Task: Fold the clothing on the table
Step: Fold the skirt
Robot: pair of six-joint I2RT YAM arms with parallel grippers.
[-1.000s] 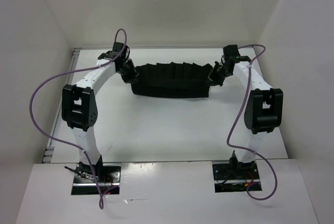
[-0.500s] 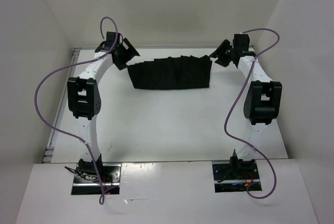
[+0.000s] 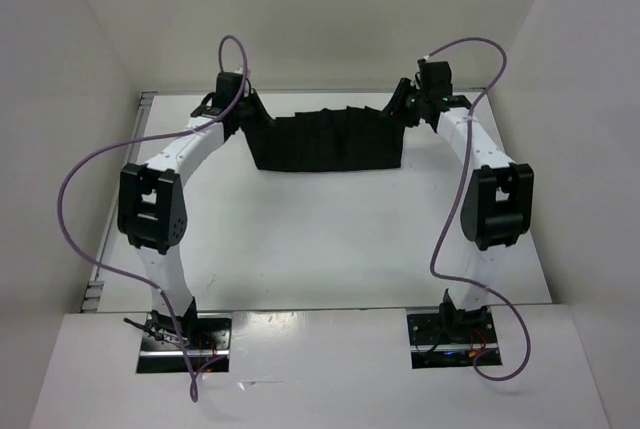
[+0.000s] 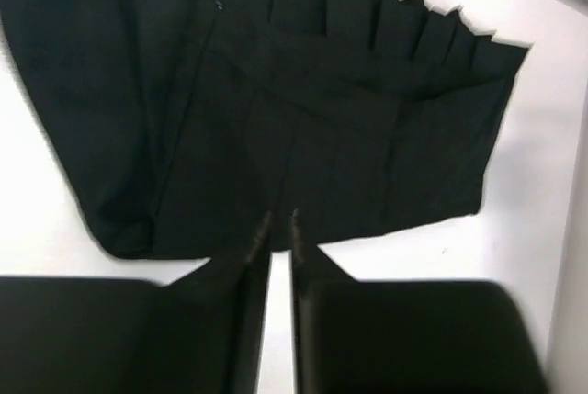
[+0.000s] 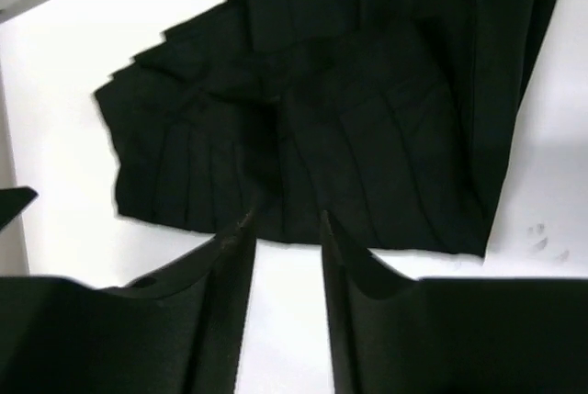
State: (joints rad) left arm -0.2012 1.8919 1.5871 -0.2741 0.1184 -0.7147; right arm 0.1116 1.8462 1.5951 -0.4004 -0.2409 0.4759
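Clothing [image 3: 325, 139] lies flat at the table's [image 3: 320, 249] far side, pleats fanned, between my two grippers. My left gripper [image 4: 280, 219]: jaws a thin slit apart, tips in the air above the cloth's edge, pinching nothing. My right gripper [image 5: 285, 221]: jaws apart, bare table showing between them, tips in the air above the hem.

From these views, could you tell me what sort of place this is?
Probably a robotics test cell: a white table boxed in by white walls, a cabled left arm and right arm bolted at its near edge, one black garment.
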